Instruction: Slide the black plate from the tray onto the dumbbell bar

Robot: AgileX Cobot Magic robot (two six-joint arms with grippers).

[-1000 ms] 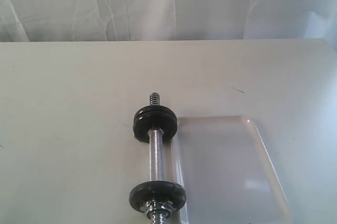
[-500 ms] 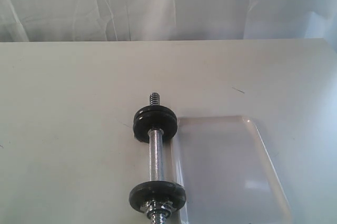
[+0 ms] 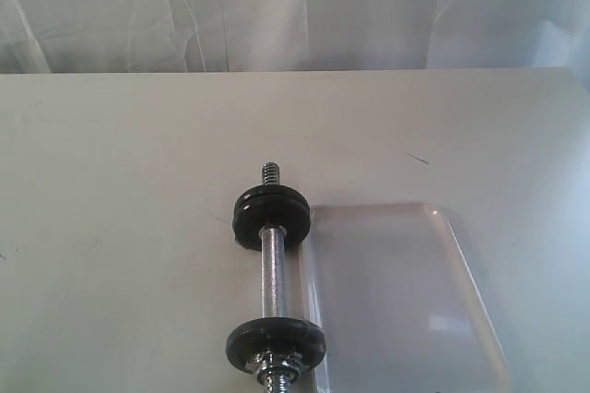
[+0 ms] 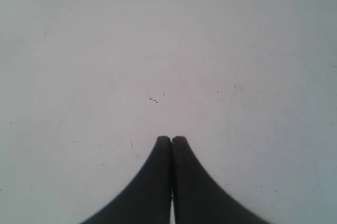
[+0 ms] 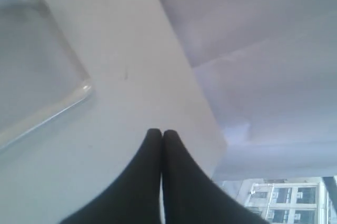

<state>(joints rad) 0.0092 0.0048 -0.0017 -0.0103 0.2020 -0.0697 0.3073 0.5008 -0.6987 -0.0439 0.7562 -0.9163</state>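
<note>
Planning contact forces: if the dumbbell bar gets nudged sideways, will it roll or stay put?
Likely rolls: the dumbbell bar rests on two round black discs on the flat table. Chrome metal, so probably heavy for its size. The tray close beside it might block rolling that way.
</note>
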